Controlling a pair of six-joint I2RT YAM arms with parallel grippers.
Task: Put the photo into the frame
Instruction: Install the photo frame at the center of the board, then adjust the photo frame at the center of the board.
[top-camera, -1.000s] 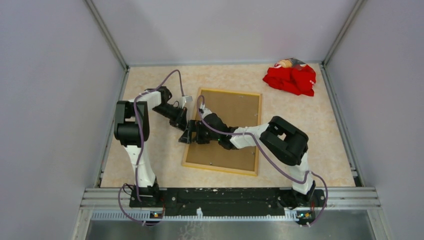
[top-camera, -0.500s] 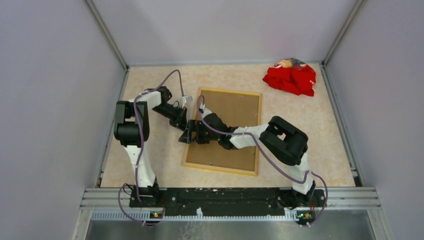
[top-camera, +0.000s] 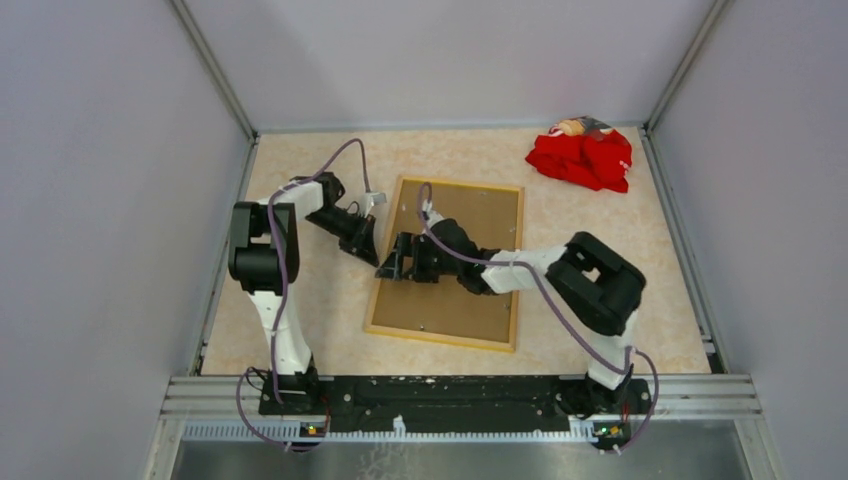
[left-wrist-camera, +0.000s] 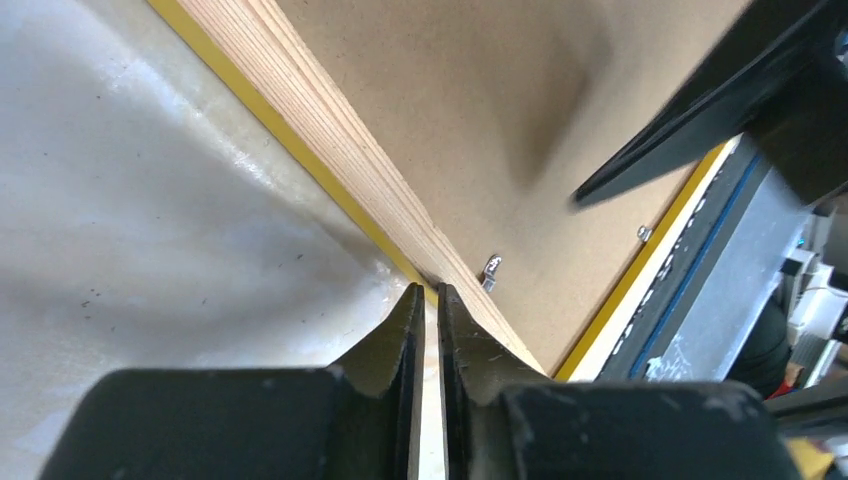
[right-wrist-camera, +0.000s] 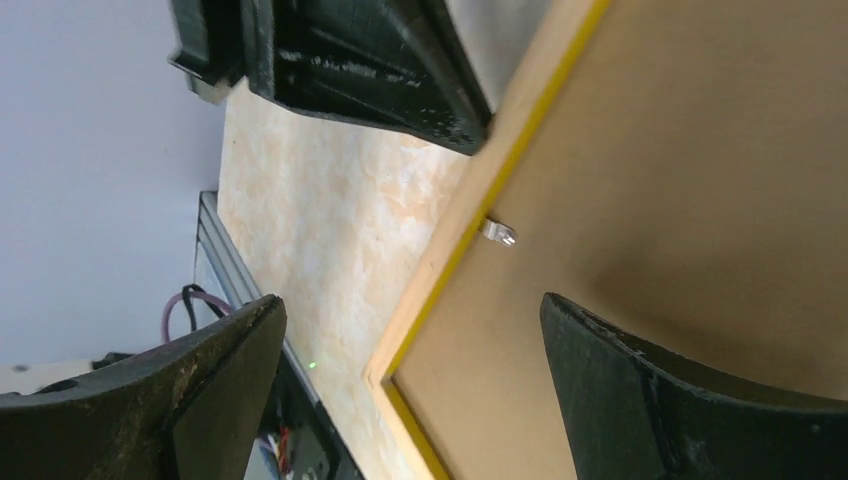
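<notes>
Two hands met at the left side of the frame (top-camera: 518, 265). The frame lay flat on the table (top-camera: 660, 240), about in the middle, with its pale wood back up and a thin yellow line showing along its side. A plain brown backing board (top-camera: 480, 215) sat inside it.

The left hand (top-camera: 372, 256) was low at the frame's left side, a bit nearer the far edge of the table. In the left wrist view its two fingers were almost pressed together, with just a thin slit between them. Their tips were right at the outer side of the frame, where the wood met the table. I could see nothing pinched between them.

The right hand (top-camera: 393, 260) hung over the left part of the brown board, just inside the rim. Its fingers were spread wide and held nothing. A small metal clip (right-wrist-camera: 497, 233) stuck out from the rim between the two hands.

A red cloth (top-camera: 583, 155) lay in the far right corner of the table.

A second before, the two hands were bunched tight together at the frame's left side. Now there was a small gap between them. The right arm had swung more toward the right edge of the table, and the left hand had stayed in place. The frame and the red cloth had not moved.
</notes>
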